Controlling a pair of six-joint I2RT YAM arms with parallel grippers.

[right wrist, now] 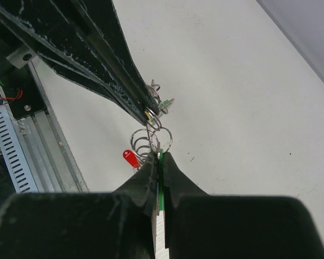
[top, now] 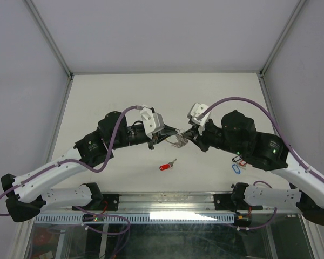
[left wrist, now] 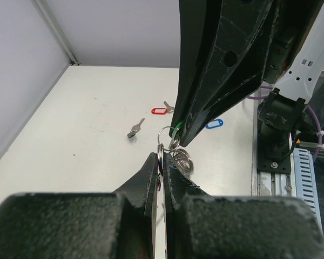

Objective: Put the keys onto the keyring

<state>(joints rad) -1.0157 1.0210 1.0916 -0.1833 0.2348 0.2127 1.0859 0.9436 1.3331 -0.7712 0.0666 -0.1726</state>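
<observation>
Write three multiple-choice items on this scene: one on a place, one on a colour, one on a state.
1. Where does the blue-tagged key lie?
A. beside the right arm
B. against the far wall
C. under the left arm

2. What colour shows between the fingers of the right gripper?
A. red
B. green
C. blue

3. How is the left gripper?
A. wide open
B. shut on the keyring
C. out of sight

Key: 1 A, its blue tag sits right by that arm; 2 B, the green-tagged key is pinched there; 3 B, its fingers close on the wire loops.
</observation>
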